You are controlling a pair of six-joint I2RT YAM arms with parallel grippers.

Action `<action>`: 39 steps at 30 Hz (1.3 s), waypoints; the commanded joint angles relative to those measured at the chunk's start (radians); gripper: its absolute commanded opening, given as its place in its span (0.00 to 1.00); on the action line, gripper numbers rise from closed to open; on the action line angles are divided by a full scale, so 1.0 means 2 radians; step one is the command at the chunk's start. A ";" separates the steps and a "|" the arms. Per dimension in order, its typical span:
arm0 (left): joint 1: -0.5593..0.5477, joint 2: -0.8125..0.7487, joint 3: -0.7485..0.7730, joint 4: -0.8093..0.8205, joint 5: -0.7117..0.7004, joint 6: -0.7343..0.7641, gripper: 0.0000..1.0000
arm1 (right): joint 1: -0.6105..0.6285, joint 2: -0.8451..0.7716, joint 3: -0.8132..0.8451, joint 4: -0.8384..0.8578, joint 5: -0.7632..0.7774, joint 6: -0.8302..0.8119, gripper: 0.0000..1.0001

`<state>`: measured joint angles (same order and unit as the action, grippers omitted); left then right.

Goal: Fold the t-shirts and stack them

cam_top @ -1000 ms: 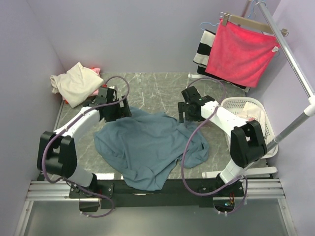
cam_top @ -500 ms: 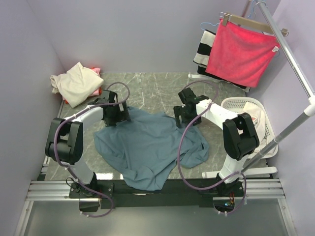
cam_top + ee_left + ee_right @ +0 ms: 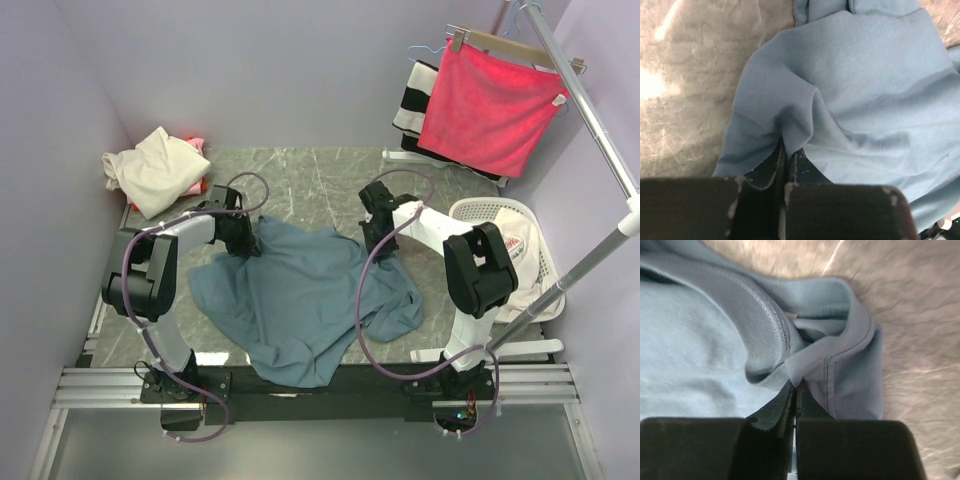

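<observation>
A dusty blue-grey t-shirt (image 3: pixel 300 300) lies crumpled on the marble table. My left gripper (image 3: pixel 245 243) is shut on a pinched fold of the blue-grey t-shirt (image 3: pixel 850 85) at its far left edge. My right gripper (image 3: pixel 372 243) is shut on the blue-grey t-shirt (image 3: pixel 700 355) at its far right edge, where a ribbed hem and a stitched seam meet. A cream t-shirt (image 3: pixel 150 170) lies bunched in the far left corner, with a bit of pink/red t-shirt (image 3: pixel 193 187) under it. A white t-shirt with red print (image 3: pixel 508 232) sits in the basket.
A white laundry basket (image 3: pixel 470 211) stands at the right edge of the table. Behind it a bright pink-red towel (image 3: pixel 492 108) hangs on a hanger beside a black-and-white striped cloth (image 3: pixel 412 98). A metal rail (image 3: pixel 590 110) slants along the right side.
Both grippers came down onto the far edge of the blue-grey t-shirt and shut on it, the left at the left corner, the right at the right.
</observation>
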<state>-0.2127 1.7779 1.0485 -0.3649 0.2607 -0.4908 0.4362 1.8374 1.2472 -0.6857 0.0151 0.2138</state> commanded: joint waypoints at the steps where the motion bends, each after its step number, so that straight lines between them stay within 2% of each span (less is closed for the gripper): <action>1: 0.000 -0.009 0.044 -0.007 -0.010 0.000 0.01 | 0.000 -0.036 0.046 0.005 0.048 -0.002 0.00; 7: 0.023 -0.072 0.133 -0.038 -0.035 -0.001 0.01 | -0.020 -0.111 0.093 0.020 0.112 0.006 0.00; 14: 0.076 -0.140 0.196 -0.055 -0.046 0.001 0.01 | -0.062 -0.165 0.151 0.041 0.133 0.010 0.00; 18: 0.097 -0.165 0.193 -0.065 -0.042 0.013 0.01 | -0.069 -0.171 0.160 0.044 0.144 0.007 0.00; 27: 0.106 -0.194 0.122 -0.051 -0.013 0.011 0.01 | -0.071 -0.192 0.121 0.041 0.125 0.012 0.00; 30: 0.106 -0.202 0.116 -0.052 -0.008 0.014 0.01 | -0.071 -0.211 0.094 0.041 0.098 0.009 0.00; 35: 0.106 -0.212 0.092 -0.071 0.056 0.022 0.01 | -0.058 -0.231 0.067 -0.046 -0.037 -0.008 0.00; 37: 0.106 -0.224 0.047 -0.068 0.082 0.011 0.01 | -0.018 -0.251 0.019 -0.059 -0.062 0.000 0.00; 39: 0.104 -0.238 -0.009 -0.061 0.115 -0.001 0.01 | 0.031 -0.254 -0.016 -0.073 -0.130 0.020 0.00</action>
<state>-0.0067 1.3712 1.1778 -0.4919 0.3508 -0.4747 0.3508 1.3926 1.3285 -0.7128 0.0029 0.2260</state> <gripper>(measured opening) 0.036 0.013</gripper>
